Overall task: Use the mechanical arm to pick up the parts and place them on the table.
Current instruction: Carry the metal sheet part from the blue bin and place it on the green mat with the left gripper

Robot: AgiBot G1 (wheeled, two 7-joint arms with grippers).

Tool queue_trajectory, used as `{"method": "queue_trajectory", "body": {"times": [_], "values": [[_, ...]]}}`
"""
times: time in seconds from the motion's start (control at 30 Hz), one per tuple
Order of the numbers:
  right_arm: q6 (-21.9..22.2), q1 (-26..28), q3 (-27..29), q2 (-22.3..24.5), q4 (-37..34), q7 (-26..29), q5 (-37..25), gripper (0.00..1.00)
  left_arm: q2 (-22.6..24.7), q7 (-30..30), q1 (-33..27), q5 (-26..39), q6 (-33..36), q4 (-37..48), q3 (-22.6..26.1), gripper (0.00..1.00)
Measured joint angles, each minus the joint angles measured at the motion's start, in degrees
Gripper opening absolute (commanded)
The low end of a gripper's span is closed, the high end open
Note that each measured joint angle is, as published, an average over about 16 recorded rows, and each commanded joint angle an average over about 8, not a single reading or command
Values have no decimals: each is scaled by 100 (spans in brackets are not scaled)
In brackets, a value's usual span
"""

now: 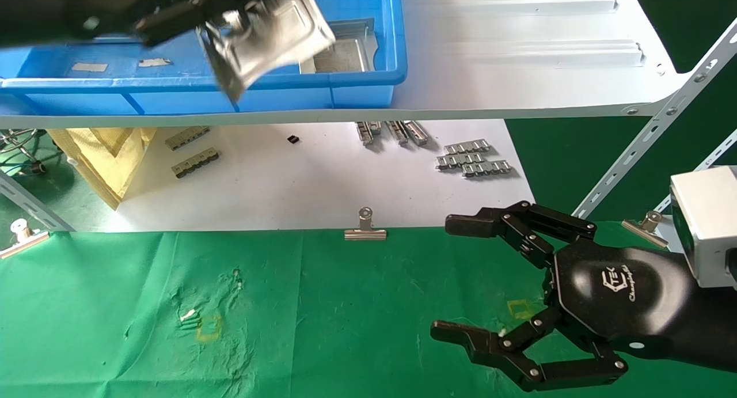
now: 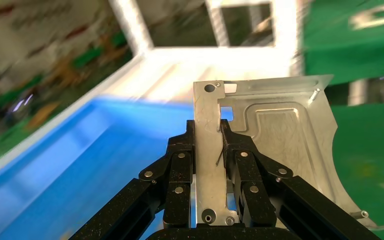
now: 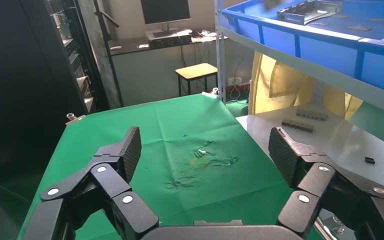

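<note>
Right, I have one sheet-metal bracket (image 2: 275, 135) pinched in the left gripper (image 2: 209, 150), the black fingers (image 2: 180, 165) closed on its folded edge from both sides. From the head camera the bracket (image 1: 270, 35) hangs tilted above the blue bin (image 1: 357, 81), which sits on the white ribbed shelf panel (image 1: 518, 58). At least one more bracket (image 1: 342, 55) lies in the bin's corner.

The step in hand, as I judge it, is the carry out of the bin and down to the green cloth surface (image 1: 322, 311). The grip is on one edge only, so most of the plate sticks out unsupported; I would move smoothly and avoid quick wrist turns that could let it pivot or slip. I would lift clear of the bin wall and the shelf's front lip before coming forward, then lower toward the yellow square mark (image 1: 208, 328) on my left side of the cloth. I want the plate nearly flat and close to the cloth before letting go, so it does not drop or skid toward the binder clip (image 1: 365, 228) at the cloth's edge.

The right gripper (image 1: 455, 277) hovers over the surface with its jaws spread wide and nothing in them, near the other yellow mark (image 1: 521, 309); I would leave it parked, well apart from the drop spot.
</note>
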Motion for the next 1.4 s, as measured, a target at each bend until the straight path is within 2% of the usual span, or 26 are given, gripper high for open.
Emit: {"method": "queue_trajectory", "body": {"times": [0.23, 0.43, 0.57, 0.77, 1.03, 1.1, 1.3, 1.37, 1.4], "values": [[0, 0, 0, 0, 0, 0, 0, 100, -727, 359, 887, -843, 516, -1404, 238, 0], [0, 0, 0, 0, 0, 0, 0, 100, -1378, 693, 1685, -1350, 484, -2722, 801, 0], [0, 0, 0, 0, 0, 0, 0, 100, -1666, 1128, 2078, -1411, 445, -3200, 1246, 0], [0, 0, 0, 0, 0, 0, 0, 100, -1708, 2048, 2333, -1065, 388, -3005, 1833, 0], [0, 0, 0, 0, 0, 0, 0, 100, -1404, 3241, 2453, -646, 294, -1985, 2309, 0], [0, 0, 0, 0, 0, 0, 0, 100, -1327, 3486, 2459, -608, 267, -1706, 2363, 8], [0, 0, 0, 0, 0, 0, 0, 100, -1109, 4059, 2443, -563, 216, -904, 2419, 82], [0, 0, 0, 0, 0, 0, 0, 100, -1049, 4171, 2422, -572, 214, -672, 2416, 98], [0, 0, 0, 0, 0, 0, 0, 100, -1021, 4215, 2409, -580, 217, -563, 2413, 100]]}}
